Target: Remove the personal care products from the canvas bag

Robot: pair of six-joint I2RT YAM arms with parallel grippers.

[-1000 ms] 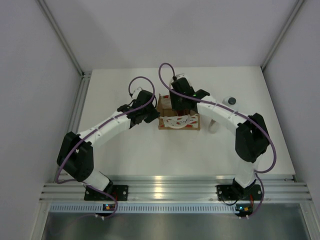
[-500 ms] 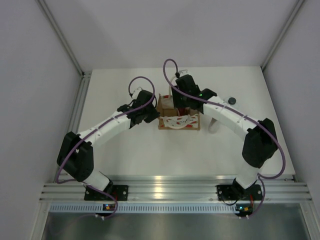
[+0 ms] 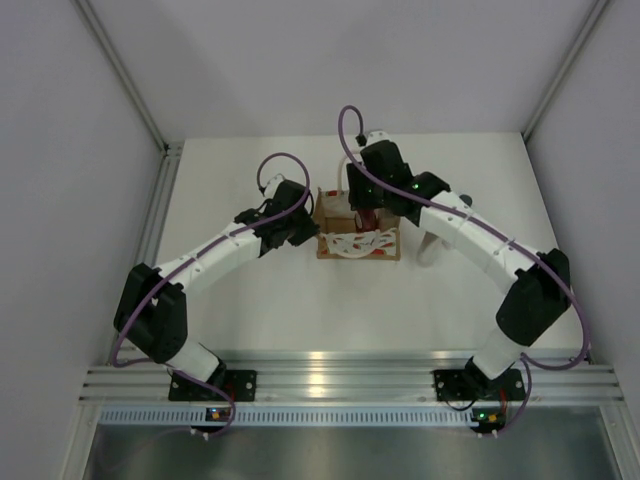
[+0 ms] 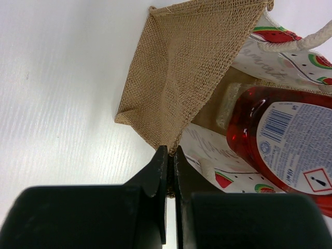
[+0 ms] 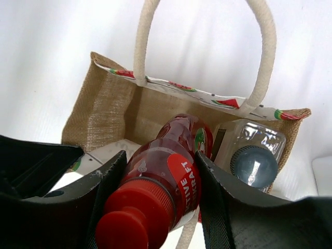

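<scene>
The canvas bag [image 3: 358, 243] stands open at mid-table; it also shows in the left wrist view [image 4: 192, 67] and the right wrist view [image 5: 111, 111]. My right gripper [image 5: 161, 171] is shut on the red bottle [image 5: 174, 171], gripping its neck below the red cap and holding it tilted, its base still inside the bag's mouth. In the top view the right gripper [image 3: 366, 212] is over the bag. My left gripper [image 4: 170, 153] is shut on the bag's burlap side edge; in the top view it [image 3: 308, 228] is at the bag's left. A pale bottle with grey cap [image 5: 254, 163] stands in the bag.
A white bottle with dark cap [image 3: 462, 203] stands on the table right of the bag, behind my right forearm. A pale object [image 3: 428, 250] lies under that forearm. One of the bag's white looped handles [image 5: 262, 52] stands up over the far rim; the other hangs down over the near side.
My right wrist has moved back and to the right above the bag, drawing the red bottle up with it. The left arm and the bag have stayed put.
</scene>
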